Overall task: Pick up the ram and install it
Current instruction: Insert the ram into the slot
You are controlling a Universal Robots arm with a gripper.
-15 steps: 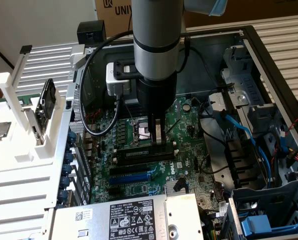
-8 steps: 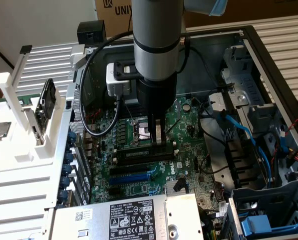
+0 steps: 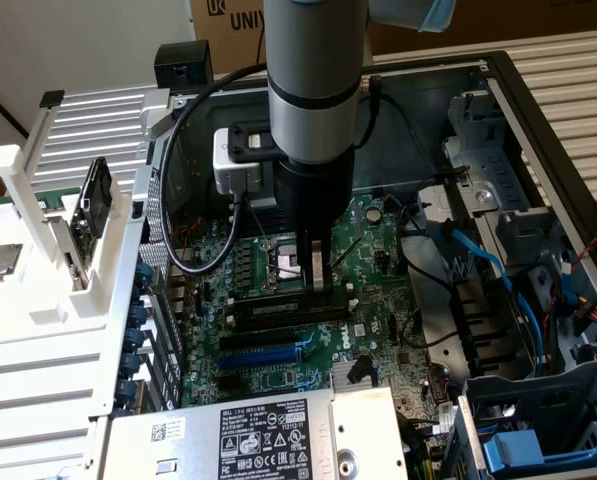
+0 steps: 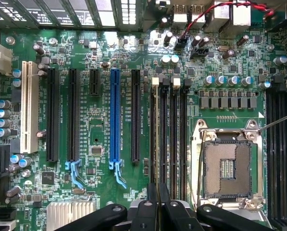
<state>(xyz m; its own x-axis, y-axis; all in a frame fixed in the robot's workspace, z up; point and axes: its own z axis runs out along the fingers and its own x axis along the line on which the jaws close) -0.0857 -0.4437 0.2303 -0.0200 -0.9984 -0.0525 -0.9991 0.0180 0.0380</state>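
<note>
On the exterior view's left, we see a white rack (image 3: 48,235) holding spare parts, well apart from the work. In the middle, the tool (image 3: 316,283) is low over the motherboard (image 3: 268,375), closed on the ram (image 4: 154,139), which stands in the farthest of the memory slots beside the CPU socket (image 4: 228,166). We judge it placed but perhaps not fully pressed in.

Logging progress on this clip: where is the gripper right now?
In the exterior view's centre, the gripper is low over the motherboard, right at the black memory slots beside the open CPU socket.
</note>
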